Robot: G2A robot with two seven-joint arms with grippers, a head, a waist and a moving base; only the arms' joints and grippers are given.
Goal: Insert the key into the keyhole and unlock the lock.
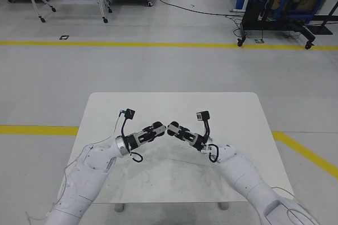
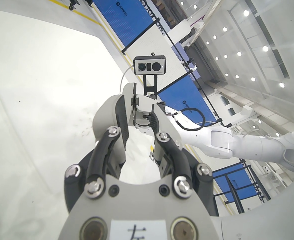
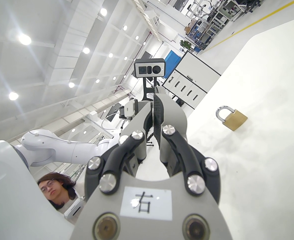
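Note:
A brass padlock [image 3: 233,120] with a silver shackle lies on the white table [image 1: 174,185], off to one side of my right gripper [image 3: 155,101]. That gripper is shut, its two pads pressed together, and I cannot make out a key between them. My left gripper [image 2: 139,106] is slightly open, with a small gap between its black pads [image 2: 123,123]. Over the middle of the table the left gripper [image 1: 158,127] and the right gripper [image 1: 172,129] meet tip to tip. The right gripper's tip [image 2: 134,101] sits just beyond the left fingers.
The tabletop spreads bare to its rounded corners around both arms. Beyond the table lie grey floor with yellow lines [image 1: 158,44] and wheeled racks [image 1: 276,22] at the far side.

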